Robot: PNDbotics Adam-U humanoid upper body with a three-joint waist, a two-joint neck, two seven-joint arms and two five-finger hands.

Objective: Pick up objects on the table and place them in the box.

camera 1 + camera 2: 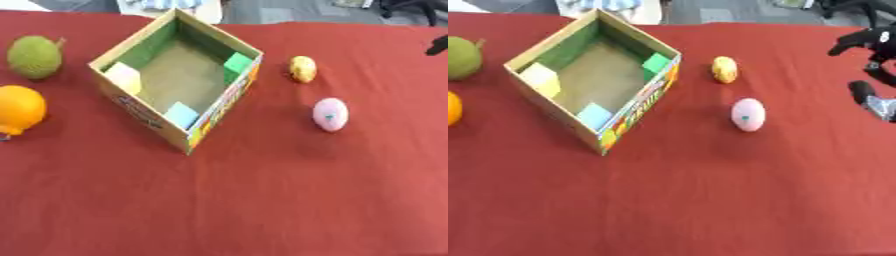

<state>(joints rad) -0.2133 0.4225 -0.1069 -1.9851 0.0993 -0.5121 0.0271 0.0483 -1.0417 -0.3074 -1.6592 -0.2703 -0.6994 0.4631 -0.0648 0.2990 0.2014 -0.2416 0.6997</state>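
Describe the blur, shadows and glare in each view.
Left eye view: soft all over, the box print unreadable; faint shadow beside the pink egg; no glare. Right eye view: equally soft, the right robot hand's separate fingers still clear at the edge.

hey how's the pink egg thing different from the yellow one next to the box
The pink egg is pale pink with a small dark mark; the yellow egg is yellow-orange. The pink egg looks larger than the yellow egg. The pink egg lies nearer the camera and farther from the box; the yellow egg sits farther back, closer to it. Both rest untouched on the red tablecloth, right of the box.
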